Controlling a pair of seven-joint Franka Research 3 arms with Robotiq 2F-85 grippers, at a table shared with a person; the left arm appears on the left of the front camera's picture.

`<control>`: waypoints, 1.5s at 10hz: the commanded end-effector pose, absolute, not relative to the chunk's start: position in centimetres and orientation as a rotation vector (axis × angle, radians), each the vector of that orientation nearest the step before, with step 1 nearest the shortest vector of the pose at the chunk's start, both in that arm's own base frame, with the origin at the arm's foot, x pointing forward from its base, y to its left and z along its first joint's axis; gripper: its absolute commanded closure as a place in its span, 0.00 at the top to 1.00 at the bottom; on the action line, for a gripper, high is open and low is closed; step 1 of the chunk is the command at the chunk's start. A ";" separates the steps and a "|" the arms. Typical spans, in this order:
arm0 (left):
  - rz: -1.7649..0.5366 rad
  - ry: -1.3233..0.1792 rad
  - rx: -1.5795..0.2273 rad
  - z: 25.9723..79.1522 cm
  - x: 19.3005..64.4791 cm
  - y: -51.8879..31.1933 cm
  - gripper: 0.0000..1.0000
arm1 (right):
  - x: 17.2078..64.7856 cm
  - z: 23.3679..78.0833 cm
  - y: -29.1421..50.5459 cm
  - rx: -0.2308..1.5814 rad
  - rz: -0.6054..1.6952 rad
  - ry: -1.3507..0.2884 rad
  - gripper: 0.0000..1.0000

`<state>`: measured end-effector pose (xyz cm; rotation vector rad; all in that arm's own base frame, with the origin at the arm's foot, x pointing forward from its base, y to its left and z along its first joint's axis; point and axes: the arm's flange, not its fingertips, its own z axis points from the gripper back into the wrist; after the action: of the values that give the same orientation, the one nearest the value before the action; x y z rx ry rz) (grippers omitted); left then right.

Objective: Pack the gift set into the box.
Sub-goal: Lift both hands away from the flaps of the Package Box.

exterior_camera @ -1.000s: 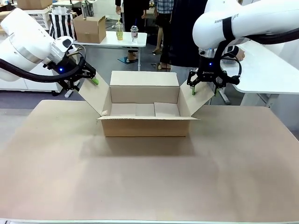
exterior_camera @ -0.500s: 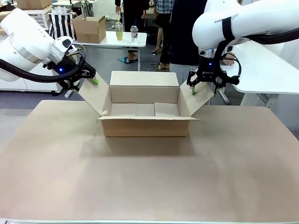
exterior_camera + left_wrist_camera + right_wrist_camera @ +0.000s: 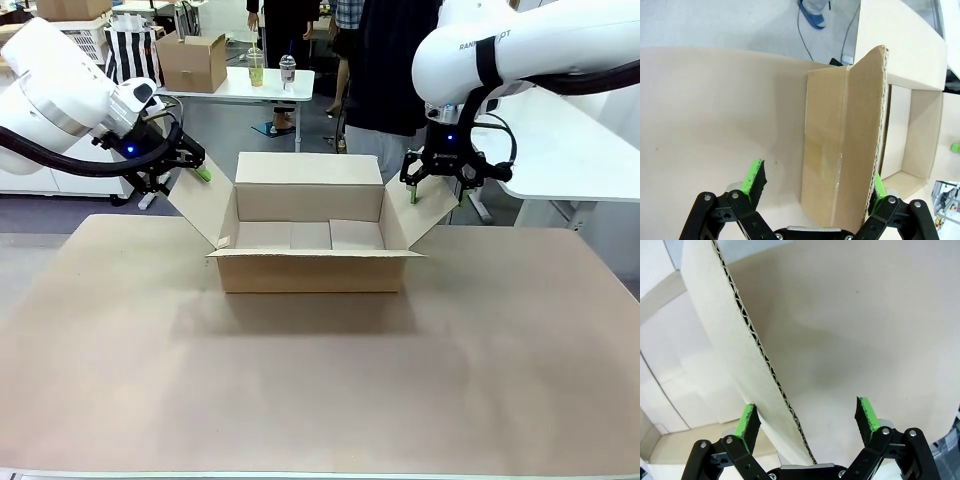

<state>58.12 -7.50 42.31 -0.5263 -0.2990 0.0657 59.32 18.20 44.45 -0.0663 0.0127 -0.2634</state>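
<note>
Between spread fingers of left hand (image 3: 185, 172) and right hand (image 3: 437, 193): side flaps (image 3: 200, 215) of box (image 3: 310, 270), straddled unpinched, likely to hold it open for packing.

Plain brown box (image 3: 310, 272), tan table (image 3: 300, 380), left tool (image 3: 183, 178) and right tool (image 3: 437, 193) black with green pads (image 3: 866, 415).

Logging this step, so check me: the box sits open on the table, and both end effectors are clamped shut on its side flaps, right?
Not shut. The box does sit open on the table, but the wrist views show the left end effector and the right end effector open, each straddling a side flap.
</note>
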 end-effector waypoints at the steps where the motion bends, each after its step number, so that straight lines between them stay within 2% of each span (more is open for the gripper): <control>1: 0.073 -0.305 -0.518 42.4 58.0 -7.4 1.00 | 59.7 44.7 18.2 -0.086 -0.281 0.009 1.00; 15: 0.073 -0.305 -0.518 42.4 58.0 -7.4 1.00 | 59.7 44.7 18.2 -0.086 -0.281 0.009 1.00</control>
<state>58.12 -7.50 42.31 -0.5264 -0.2990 0.0657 59.32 18.20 44.45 -0.0663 0.0127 -0.2634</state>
